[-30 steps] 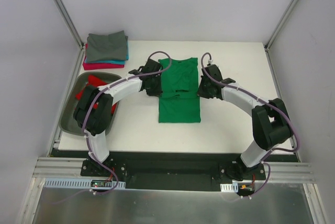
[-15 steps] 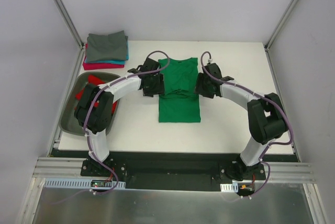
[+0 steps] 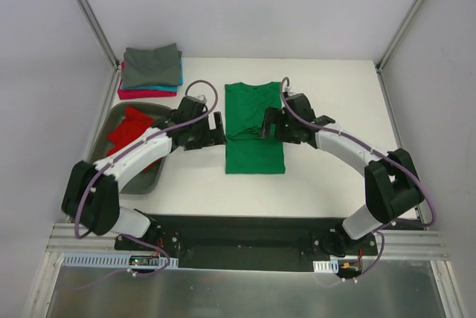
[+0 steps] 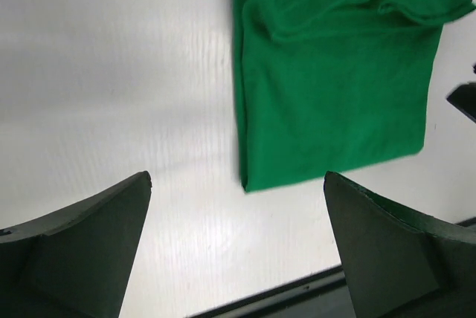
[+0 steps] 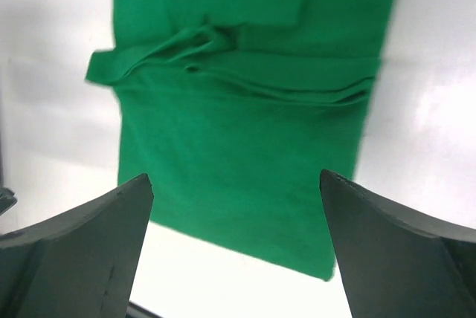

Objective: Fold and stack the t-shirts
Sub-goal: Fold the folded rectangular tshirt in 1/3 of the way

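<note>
The green t-shirt is lying flat in the middle of the white surface as a long, narrow rectangle, its collar pointing toward the far edge. A rumpled band of bunched cloth is crossing it about halfway down (the left wrist view and the right wrist view both show this ridge, with smoother cloth below it).

The left gripper is hanging just beside the shirt's left edge, and its fingers are standing wide apart with only bare surface and the shirt's lower corner showing between them. The right gripper is hanging over the shirt's right edge near the rumpled band; its fingers are likewise spread wide, framing green cloth without gripping it. Neither gripper is holding anything.

At the far left corner of the surface, three folded shirts are sitting in a stack: a grey t-shirt on top, a teal t-shirt under it, and a pink-magenta t-shirt at the bottom. Nearer, along the left side, a red t-shirt is lying crumpled in a grey metal tray, and the left arm is reaching across the tray's right side.
</note>
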`<action>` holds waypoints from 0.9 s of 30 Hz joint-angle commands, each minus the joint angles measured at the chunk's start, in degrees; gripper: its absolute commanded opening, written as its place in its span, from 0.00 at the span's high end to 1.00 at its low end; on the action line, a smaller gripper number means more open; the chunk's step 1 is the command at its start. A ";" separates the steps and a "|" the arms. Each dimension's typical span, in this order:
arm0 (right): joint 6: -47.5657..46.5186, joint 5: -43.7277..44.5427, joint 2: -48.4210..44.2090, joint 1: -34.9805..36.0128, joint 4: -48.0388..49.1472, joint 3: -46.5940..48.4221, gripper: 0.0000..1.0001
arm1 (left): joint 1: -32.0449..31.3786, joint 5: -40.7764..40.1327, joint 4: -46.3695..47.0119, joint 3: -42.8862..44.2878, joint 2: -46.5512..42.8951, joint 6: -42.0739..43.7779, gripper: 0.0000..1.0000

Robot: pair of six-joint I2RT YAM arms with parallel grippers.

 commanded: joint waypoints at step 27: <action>-5.17 0.52 -0.69 2.38 1.07 4.33 0.04 | 0.45 8.09 8.88 -27.87 -25.12 -10.42 0.01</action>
